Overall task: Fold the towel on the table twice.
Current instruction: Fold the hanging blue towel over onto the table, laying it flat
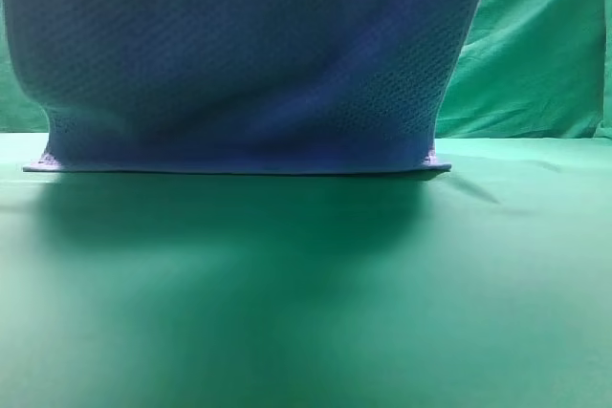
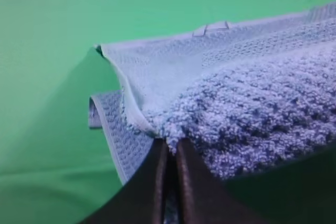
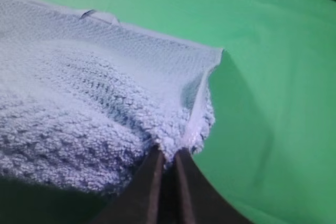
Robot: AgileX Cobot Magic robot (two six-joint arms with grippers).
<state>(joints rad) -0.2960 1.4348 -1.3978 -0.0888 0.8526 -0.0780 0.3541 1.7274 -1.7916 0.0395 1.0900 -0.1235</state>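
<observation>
The blue-grey waffle-weave towel (image 1: 249, 54) hangs lifted in front of the high camera, filling the upper frame; its lower hem rests along the green table (image 1: 306, 312). In the left wrist view my left gripper (image 2: 170, 148) is shut on the towel (image 2: 252, 114) at a near corner, dark fingers (image 2: 152, 182) pinching the hem. The right wrist view shows my right gripper (image 3: 168, 156) shut on the towel (image 3: 79, 93) at the other near corner. Neither gripper shows in the high view; the cloth hides them.
The wrinkled green backdrop (image 1: 535, 54) stands behind the table at the right. A small pale label tab (image 2: 212, 27) sits on the towel's far edge. Plain green table surface (image 3: 278, 77) lies to the right of the towel.
</observation>
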